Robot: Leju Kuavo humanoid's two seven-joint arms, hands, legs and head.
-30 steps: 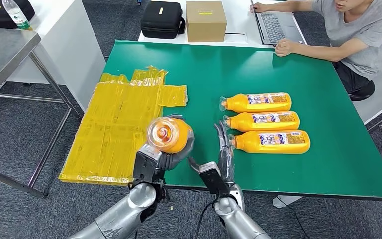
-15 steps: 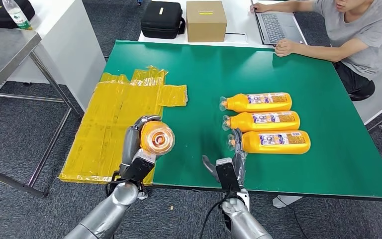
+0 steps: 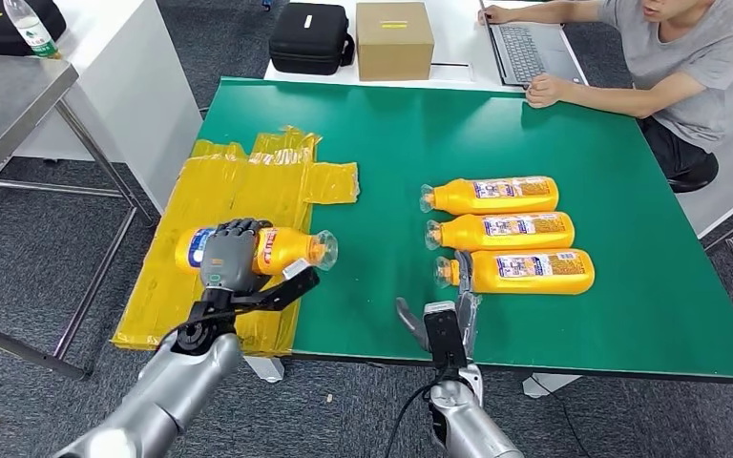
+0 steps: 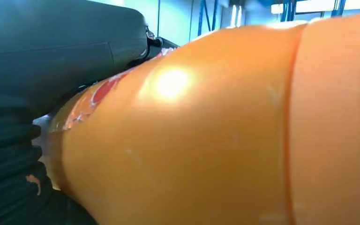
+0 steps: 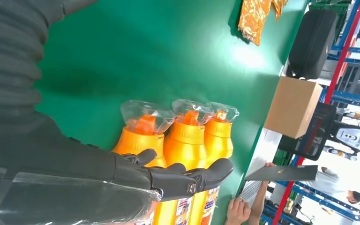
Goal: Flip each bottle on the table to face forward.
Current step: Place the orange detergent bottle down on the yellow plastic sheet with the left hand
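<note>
Four orange bottles are showing. One bottle (image 3: 258,248) is being held up off the table by the left hand (image 3: 228,256). It is lying on its side in the air, over the yellow sheet (image 3: 239,205), with its cap pointing toward the other bottles. The dark fingers (image 3: 234,232) are wrapping around its middle, over the label. From the left wrist camera, the held bottle (image 4: 225,136) is looking very big and shiny, right up against the hand.

Three more bottles are lying side by side on the green table (image 3: 391,143), labels up. The far bottle (image 3: 492,196), the middle bottle (image 3: 501,230) and the near bottle (image 3: 520,271) are all pointing their caps toward the yellow sheet. The caps are covered in clear wrap.

The right hand (image 3: 444,320) is waiting at the near edge of the table, just beside the near bottle's cap. It is holding nothing, and its fingers (image 5: 187,180) are sticking out straight and a little apart.

Past the table, a person (image 3: 687,67) in a grey shirt is sitting at a laptop (image 3: 530,48). A brown box (image 3: 395,38) and a black bag (image 3: 311,38) are sitting on the white table behind.
</note>
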